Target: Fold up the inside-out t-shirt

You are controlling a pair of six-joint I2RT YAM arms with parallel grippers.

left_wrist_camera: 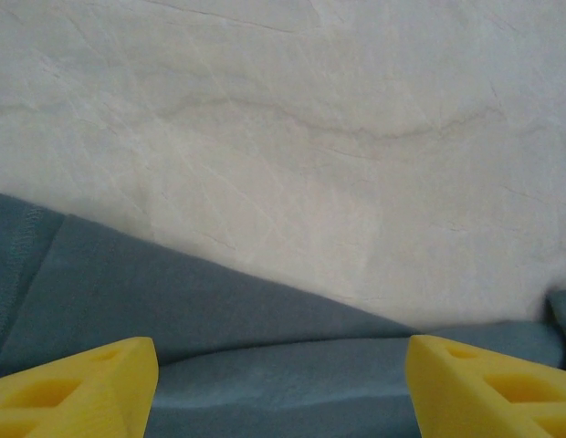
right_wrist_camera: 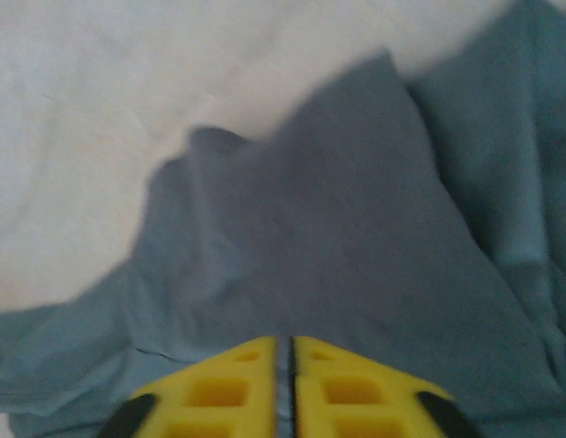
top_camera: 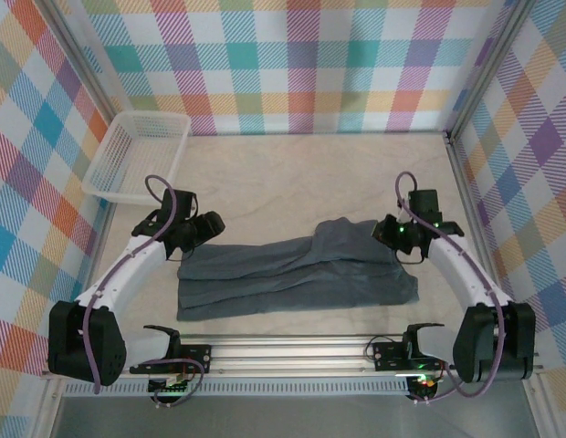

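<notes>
Slate-grey t-shirt (top_camera: 292, 278): lies as a long folded band on the pale table (top_camera: 265, 182), lower middle of the top view.
Left gripper (left_wrist_camera: 283, 388): jaws spread wide over the t-shirt's upper left edge, holding nothing.
Right gripper (right_wrist_camera: 285, 374): jaws nearly together over the t-shirt's right end, holding nothing.
White mesh basket (top_camera: 141, 151): upper left, well apart.
</notes>
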